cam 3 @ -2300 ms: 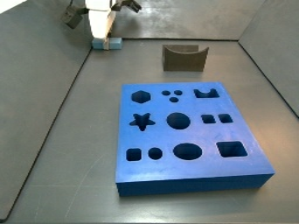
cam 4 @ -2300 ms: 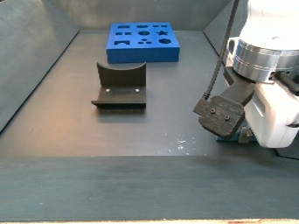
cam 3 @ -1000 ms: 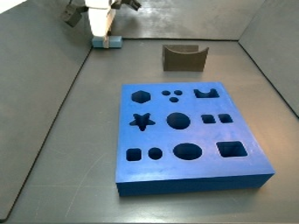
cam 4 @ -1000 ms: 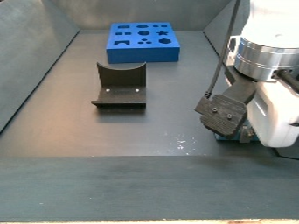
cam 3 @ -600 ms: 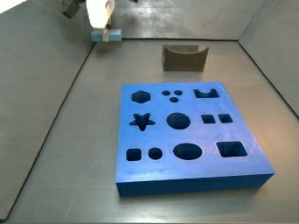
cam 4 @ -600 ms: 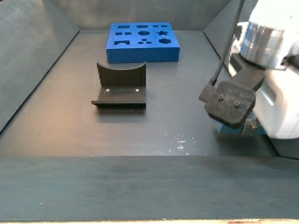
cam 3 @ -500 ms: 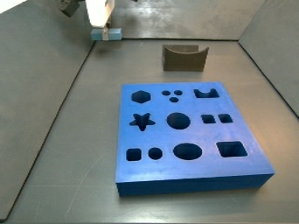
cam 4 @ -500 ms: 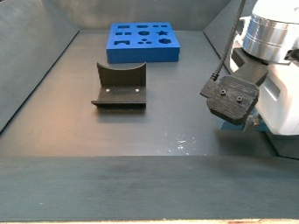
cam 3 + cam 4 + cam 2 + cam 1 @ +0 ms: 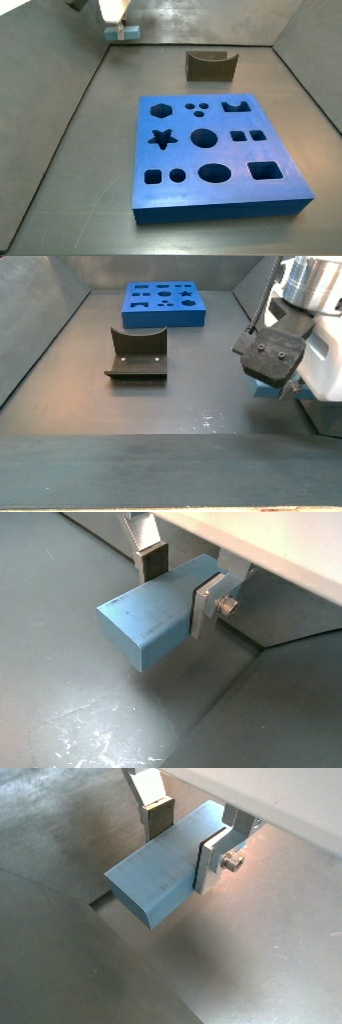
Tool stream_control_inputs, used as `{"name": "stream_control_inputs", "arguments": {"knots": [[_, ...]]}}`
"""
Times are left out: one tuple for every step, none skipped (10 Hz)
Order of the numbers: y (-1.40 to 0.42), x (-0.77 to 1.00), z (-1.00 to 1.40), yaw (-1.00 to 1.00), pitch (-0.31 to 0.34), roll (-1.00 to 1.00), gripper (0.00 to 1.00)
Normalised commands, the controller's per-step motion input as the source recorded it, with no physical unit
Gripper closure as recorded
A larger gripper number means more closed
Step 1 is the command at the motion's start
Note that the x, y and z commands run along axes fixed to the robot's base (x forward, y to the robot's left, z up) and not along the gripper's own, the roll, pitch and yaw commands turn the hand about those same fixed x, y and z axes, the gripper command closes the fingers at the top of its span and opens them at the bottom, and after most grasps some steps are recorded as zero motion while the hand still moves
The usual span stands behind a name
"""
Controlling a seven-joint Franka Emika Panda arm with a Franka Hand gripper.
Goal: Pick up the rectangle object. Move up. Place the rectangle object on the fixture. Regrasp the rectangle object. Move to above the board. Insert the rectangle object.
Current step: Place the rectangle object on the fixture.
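Grey floor, dark walls; block (image 9: 158,876) lifted clear.
Gripper (image 9: 185,840) fingers (image 9: 202,600) clamp it in a corner, well apart from fixture (image 9: 136,354) and board (image 9: 218,150).

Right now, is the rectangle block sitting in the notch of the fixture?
No. In a side view the fixture stands with nothing in it, while the gripper holds the rectangle object between its fingers, apart from it.

Even, soft overhead light, moderately bright. Wrist views: end effector (image 9: 187,838) casts a blurred shadow on floor (image 9: 80,712), w/ pale mottled glare patch. Side views low-res, slightly soft; sheen on far wall (image 9: 201,20).
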Motion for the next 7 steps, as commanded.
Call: {"name": "stream_control_inputs", "arguments": {"knots": [[0.01,-0.03,1.0,-0.04,0.182,0.1,1.0],[0.0,-0.03,1.0,-0.03,0.184,0.12,1.0],[0.0,-0.03,1.0,-0.02,0.194,0.14,1.0],[0.0,-0.03,1.0,-0.01,0.2,0.16,1.0],[-0.01,-0.04,1.0,0.0,0.198,0.17,1.0],[-0.01,-0.04,1.0,0.01,0.198,0.17,1.0],[-0.01,-0.04,1.0,0.01,0.197,0.18,1.0]]}}
